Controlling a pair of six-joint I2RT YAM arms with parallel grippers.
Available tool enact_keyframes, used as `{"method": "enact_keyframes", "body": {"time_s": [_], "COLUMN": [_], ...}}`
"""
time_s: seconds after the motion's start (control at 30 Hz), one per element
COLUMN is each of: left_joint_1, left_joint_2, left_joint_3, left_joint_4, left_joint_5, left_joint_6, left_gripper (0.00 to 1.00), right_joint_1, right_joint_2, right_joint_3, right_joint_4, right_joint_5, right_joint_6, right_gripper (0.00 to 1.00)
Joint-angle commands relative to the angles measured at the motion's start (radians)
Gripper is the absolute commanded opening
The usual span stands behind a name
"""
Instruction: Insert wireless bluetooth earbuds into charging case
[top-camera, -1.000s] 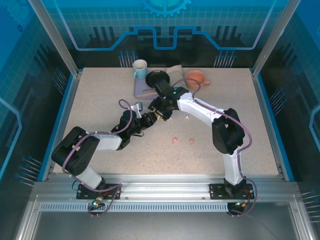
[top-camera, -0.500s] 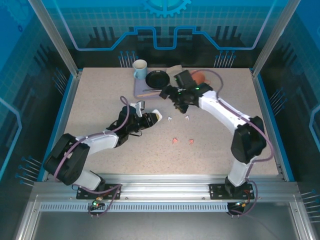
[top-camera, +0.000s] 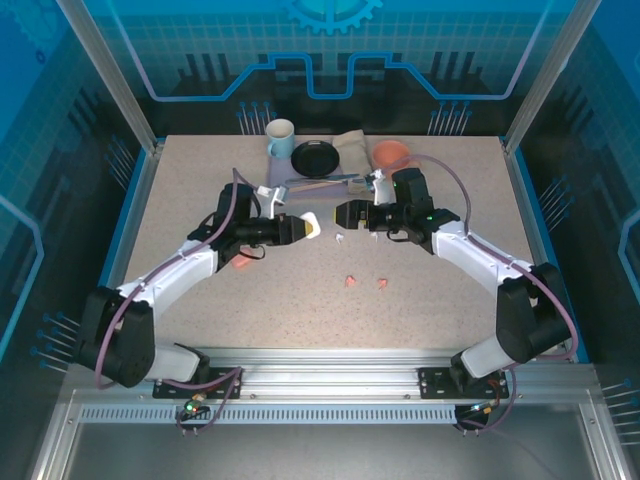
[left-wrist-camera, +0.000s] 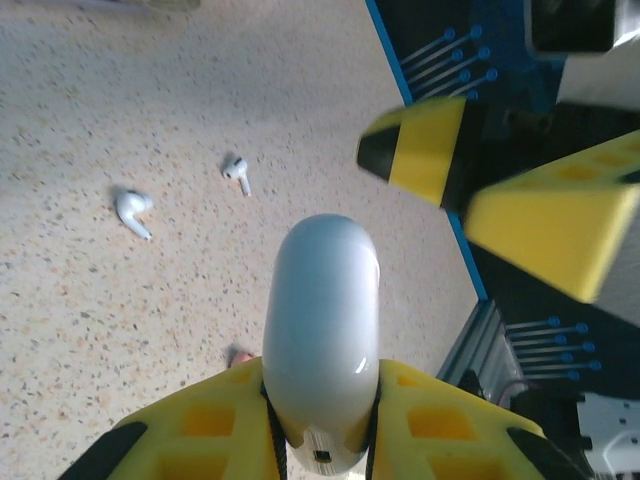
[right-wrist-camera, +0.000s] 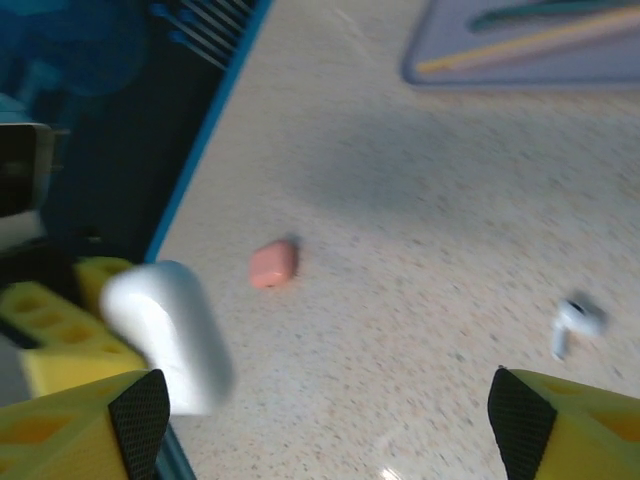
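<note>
Left gripper (top-camera: 298, 229): jaws gripping the white charging case (left-wrist-camera: 320, 320). Right gripper (top-camera: 347, 213): jaws gaping apart, facing it. White earbuds (left-wrist-camera: 132, 210) lying on table (top-camera: 190, 190).

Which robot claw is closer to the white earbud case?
Left. The left gripper is shut on the white charging case; the open right gripper faces it from the right, close but apart.
</note>
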Motion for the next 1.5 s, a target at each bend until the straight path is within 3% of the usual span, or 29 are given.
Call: {"method": "enact_keyframes", "body": {"time_s": [0.0, 0.47, 0.77, 1.0, 1.47], "left_joint_1": [0.005, 0.006, 0.006, 0.005, 0.007], "left_joint_2": [0.028, 0.063, 0.049, 0.040, 0.073], "left_joint_3": [0.048, 0.106, 0.115, 0.121, 0.133], "left_joint_4": [-0.085, -0.097, -0.091, -0.084, -0.071], "left_joint_5": [0.083, 0.087, 0.088, 0.088, 0.084], "left_joint_6": [0.059, 0.062, 0.057, 0.051, 0.052], "left_gripper": [0.00, 0.00, 0.00, 0.00, 0.00], "right_joint_1": [-0.001, 0.066, 0.035, -0.020, -0.003], "right_joint_2": [-0.007, 0.116, 0.170, 0.166, 0.032], "right_joint_3": [-0.005, 0.035, 0.019, -0.032, -0.050], "right_joint_4": [0.121, 0.110, 0.096, 0.112, 0.126], "right_joint_5": [-0.120, -0.116, -0.075, -0.053, -0.130], "right_joint_6": [-0.053, -0.061, -0.050, -0.020, 0.012], "right_gripper": [0.86, 0.81, 0.76, 0.74, 0.74]}}
